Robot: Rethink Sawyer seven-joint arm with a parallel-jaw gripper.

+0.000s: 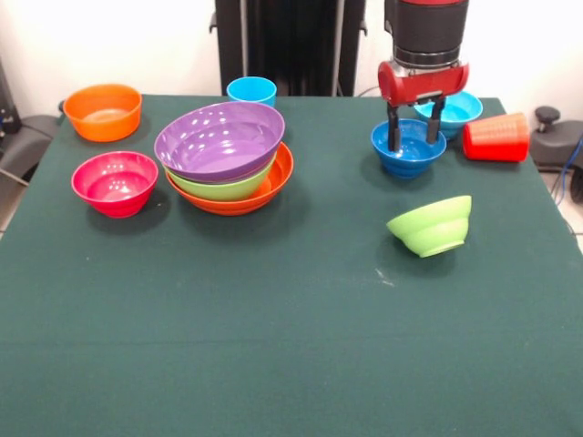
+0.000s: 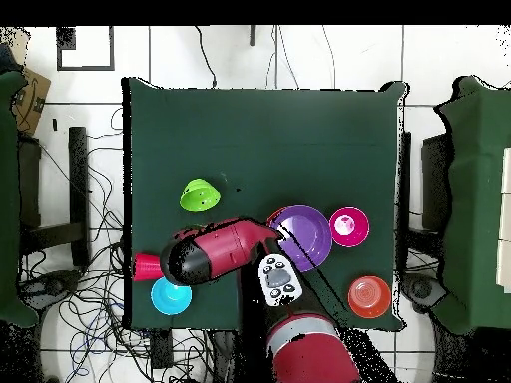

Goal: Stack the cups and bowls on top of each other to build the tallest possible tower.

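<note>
My gripper point(image 1: 414, 129) hangs open over the dark blue bowl point(image 1: 408, 150) at the far right; its left finger point(image 1: 393, 129) reaches down inside the bowl's left rim and the other stands at the far rim. The tower point(image 1: 224, 157) is a purple bowl nested in a lime green one, in a wide orange one. A light blue cup point(image 1: 251, 90) stands behind the tower. The red cup point(image 1: 496, 138) lies on its side. A small lime green bowl point(image 1: 431, 226) sits tilted. In the overhead view the arm point(image 2: 215, 252) hides the gripper and the dark blue bowl.
A light blue bowl point(image 1: 453, 109) sits just behind the dark blue one, close to the gripper. A small orange bowl point(image 1: 103, 111) and a magenta bowl point(image 1: 115, 182) stand at the left. The table point(image 1: 273, 319) is covered in dark green cloth.
</note>
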